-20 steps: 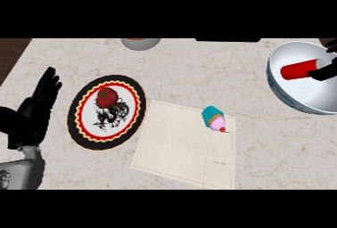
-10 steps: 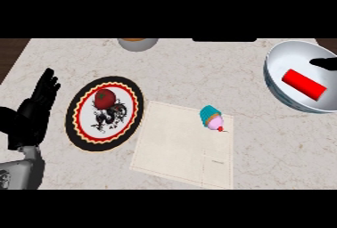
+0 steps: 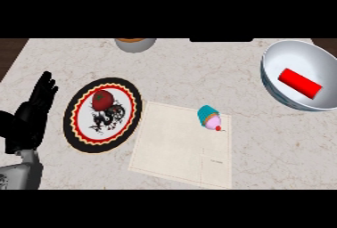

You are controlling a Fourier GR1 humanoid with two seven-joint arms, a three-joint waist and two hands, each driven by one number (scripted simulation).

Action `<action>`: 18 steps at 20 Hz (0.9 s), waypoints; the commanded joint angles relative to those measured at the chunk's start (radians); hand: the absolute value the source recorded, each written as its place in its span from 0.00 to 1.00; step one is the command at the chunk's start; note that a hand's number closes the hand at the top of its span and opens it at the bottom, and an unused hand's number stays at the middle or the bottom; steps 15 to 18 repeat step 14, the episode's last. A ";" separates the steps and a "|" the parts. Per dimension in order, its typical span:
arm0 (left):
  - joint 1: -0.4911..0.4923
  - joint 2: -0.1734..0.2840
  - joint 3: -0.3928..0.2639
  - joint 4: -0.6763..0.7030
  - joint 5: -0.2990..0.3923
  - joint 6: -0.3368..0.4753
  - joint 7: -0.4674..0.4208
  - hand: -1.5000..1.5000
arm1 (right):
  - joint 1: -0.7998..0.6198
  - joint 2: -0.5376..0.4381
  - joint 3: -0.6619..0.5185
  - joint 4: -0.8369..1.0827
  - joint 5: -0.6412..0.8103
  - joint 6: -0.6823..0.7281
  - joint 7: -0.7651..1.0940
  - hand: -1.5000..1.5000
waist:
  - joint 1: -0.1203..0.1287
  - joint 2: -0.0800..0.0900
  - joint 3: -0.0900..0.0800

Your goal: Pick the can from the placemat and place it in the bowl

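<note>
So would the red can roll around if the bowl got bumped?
Probably. The can lies on its side in the bowl, so it could roll. The bowl's curved wall would likely keep it in. It looks stiff, not squashy.

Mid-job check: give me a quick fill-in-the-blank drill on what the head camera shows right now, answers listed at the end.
1. The red can lies inside the white ____.
2. The cupcake lies tipped on the beige ____.
3. The only robot hand in view is the ____ robot hand, open with fingers up at the view's left edge.
4. The tomato sits on the round ____ with the black rim.

Missing words: bowl; placemat; left; plate.
</note>
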 commanded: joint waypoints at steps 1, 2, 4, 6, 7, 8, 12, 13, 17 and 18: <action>-0.018 -0.002 0.002 -0.011 -0.003 0.011 0.035 0.50 | 0.142 -0.110 -0.064 0.017 -0.083 0.161 -0.054 0.00 | -0.008 -0.001 0.000; 0.034 0.002 0.000 -0.032 0.011 -0.021 0.000 0.50 | 0.155 -0.102 -0.065 0.034 -0.100 0.166 -0.086 0.00 | 0.005 0.001 0.000; -0.006 0.021 0.016 -0.035 0.017 -0.021 0.044 0.50 | 0.192 -0.115 -0.085 0.017 -0.146 0.205 -0.081 0.00 | 0.002 0.000 0.000; 0.022 -0.011 0.000 -0.017 -0.004 0.000 -0.007 0.50 | 0.250 -0.143 -0.118 0.027 -0.193 0.304 -0.091 0.00 | -0.003 -0.001 -0.001; -0.062 0.031 0.045 0.062 0.029 -0.025 0.007 0.50 | 0.237 -0.162 -0.112 0.029 -0.207 0.350 -0.072 0.00 | -0.006 0.000 -0.001; 0.065 0.020 0.044 -0.012 0.037 -0.037 -0.025 0.50 | 0.330 -0.137 -0.141 0.013 -0.233 0.409 -0.102 0.00 | -0.012 -0.006 -0.002; -0.012 -0.032 -0.036 -0.038 -0.037 0.025 0.054 0.50 | 0.308 -0.216 -0.141 0.052 -0.286 0.448 -0.131 0.00 | 0.006 0.001 0.000; -0.023 0.013 0.020 0.008 0.004 -0.018 0.006 0.50 | 0.349 -0.169 -0.141 0.040 -0.305 0.441 -0.168 0.00 | 0.004 0.000 -0.001; -0.041 0.034 0.023 -0.034 0.010 -0.026 0.079 0.50 | 0.357 -0.190 -0.144 0.009 -0.327 0.481 -0.134 0.00 | 0.002 -0.001 -0.001; -0.041 0.034 0.023 -0.034 0.010 -0.026 0.079 0.50 | 0.357 -0.190 -0.144 0.009 -0.327 0.481 -0.134 0.00 | 0.002 -0.001 -0.001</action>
